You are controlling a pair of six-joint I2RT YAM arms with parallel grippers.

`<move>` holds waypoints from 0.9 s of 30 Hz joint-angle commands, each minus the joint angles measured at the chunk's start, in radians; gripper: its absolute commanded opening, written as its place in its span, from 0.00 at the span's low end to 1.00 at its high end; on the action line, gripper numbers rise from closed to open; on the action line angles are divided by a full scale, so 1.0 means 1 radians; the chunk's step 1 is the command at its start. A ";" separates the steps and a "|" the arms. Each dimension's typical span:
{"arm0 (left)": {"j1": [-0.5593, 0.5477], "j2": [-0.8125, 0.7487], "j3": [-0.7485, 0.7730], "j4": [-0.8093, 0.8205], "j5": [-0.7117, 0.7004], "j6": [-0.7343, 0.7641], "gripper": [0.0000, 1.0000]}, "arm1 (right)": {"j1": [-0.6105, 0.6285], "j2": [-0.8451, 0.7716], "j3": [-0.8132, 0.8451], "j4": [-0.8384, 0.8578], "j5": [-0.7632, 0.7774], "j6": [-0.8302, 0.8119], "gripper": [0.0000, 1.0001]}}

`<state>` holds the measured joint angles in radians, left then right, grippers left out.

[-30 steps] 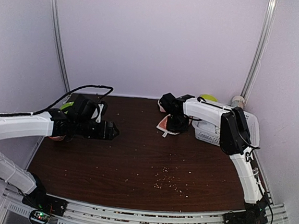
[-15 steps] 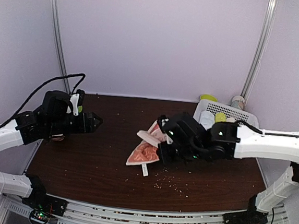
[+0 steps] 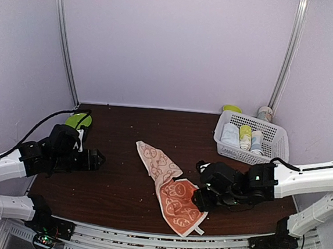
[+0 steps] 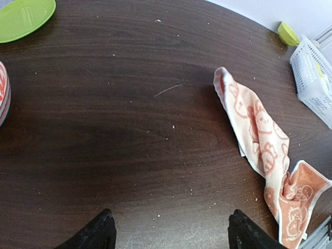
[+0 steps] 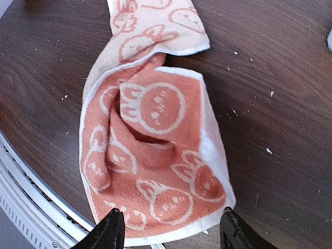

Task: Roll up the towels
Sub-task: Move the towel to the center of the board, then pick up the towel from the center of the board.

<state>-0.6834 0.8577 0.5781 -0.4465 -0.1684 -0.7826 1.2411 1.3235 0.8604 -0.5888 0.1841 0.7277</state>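
**Tool state.** My right tool (image 5: 171,232) stood with its fingers apart and nothing clamped between them. It hung low over the bottom end of the orange towel (image 5: 155,150). My left tool (image 4: 168,236) was also spread wide and empty. It was over bare worktop (image 4: 104,129) at the left of the overhead view, well apart from the cloth.

**Location of the work.** The orange towel (image 3: 169,192) lay on the worktop, running from centre frame down toward the lower edge in the overhead view. Its lower half was spread but rumpled, with one flap folded over onto itself. Its upper half narrowed into a loosely twisted strip. I could not pick out the light blue towel on the worktop. The white basket (image 3: 239,155) at upper right held several small rolls, too small to tell apart with certainty.

**Handling characteristics (judgement).**
- Light, and limp throughout, with no stiffness to hold a shape.
- Not fragile, so a firm pinch should do no harm.
- The looped pile should give the fingers good purchase, though the cloth could drag and bunch on the wood.

**Where to take hold (judgement).**
- Pinch at the pale hem, near a corner, where the layers are thin.
- Avoid the folded middle, where a grip would gather several layers.
- Take two corners of one short edge, one per tool, and pull flat before rolling.
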 commanded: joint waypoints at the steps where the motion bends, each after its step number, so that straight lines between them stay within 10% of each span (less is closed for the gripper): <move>1: 0.002 -0.017 -0.020 0.012 -0.004 -0.025 0.76 | 0.023 0.118 0.087 -0.043 0.072 -0.072 0.64; 12: 0.002 0.040 0.008 0.010 0.002 -0.001 0.76 | -0.100 0.212 0.090 -0.026 0.182 -0.056 0.64; 27: 0.002 0.176 0.062 0.066 0.046 0.014 0.76 | -0.374 -0.064 -0.243 0.409 -0.230 -0.014 0.70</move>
<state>-0.6834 1.0000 0.5850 -0.4385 -0.1482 -0.7887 0.9104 1.2827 0.6548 -0.3607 0.1116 0.6922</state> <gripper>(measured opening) 0.765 0.702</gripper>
